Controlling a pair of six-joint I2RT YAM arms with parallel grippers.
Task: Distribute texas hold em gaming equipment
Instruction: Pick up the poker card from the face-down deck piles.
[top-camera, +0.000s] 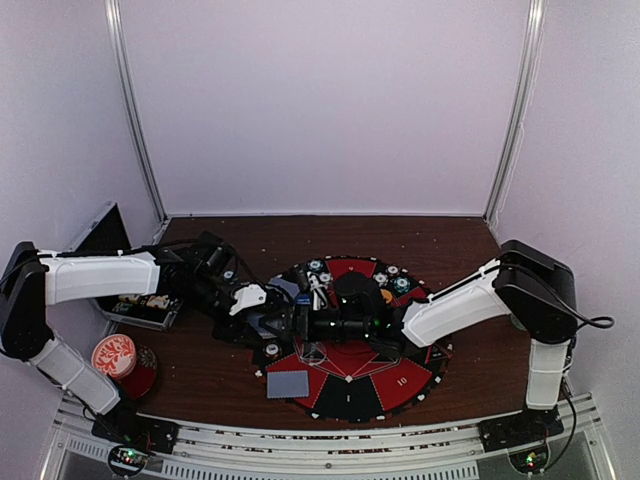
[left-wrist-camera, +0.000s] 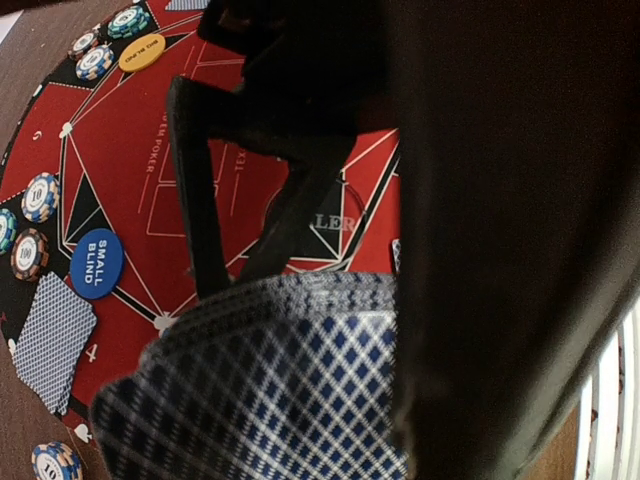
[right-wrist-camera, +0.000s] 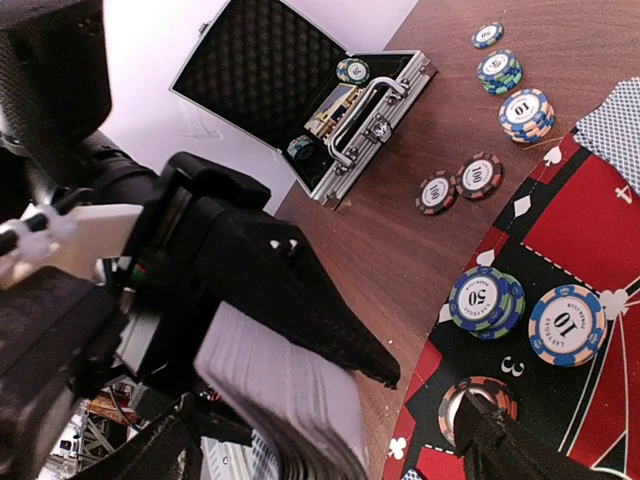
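step: my guess is it's dealing, so the job is to peel one card off the deck (right-wrist-camera: 288, 398) and drop it at a seat on the mat (left-wrist-camera: 200, 160)
left pincer (right-wrist-camera: 325, 378): clamped shut on the deck, with the cards fanned out a bit
right pincer (right-wrist-camera: 320, 442): jaws spread wide, nothing in them
how to do it well: imo close on the loosest outer card only, right at its edge. The fan is messy, so a deep bite would likely drag two or three along. Pull it out flat along the deck, not upward, and the left grip shouldn't loosen.
deck vs right pincer: the deck's edge sits between the open fingers, apparently not touching either one
deck in the scene: held in the air over the left side of the mat, between the two arms
already out: dealt cards (top-camera: 287, 383) at the near-left rim of the mat, the blue button (left-wrist-camera: 97, 263) just beside those at the far left, and chips (right-wrist-camera: 487, 298) round the rim and on the tabletop (right-wrist-camera: 400, 240)
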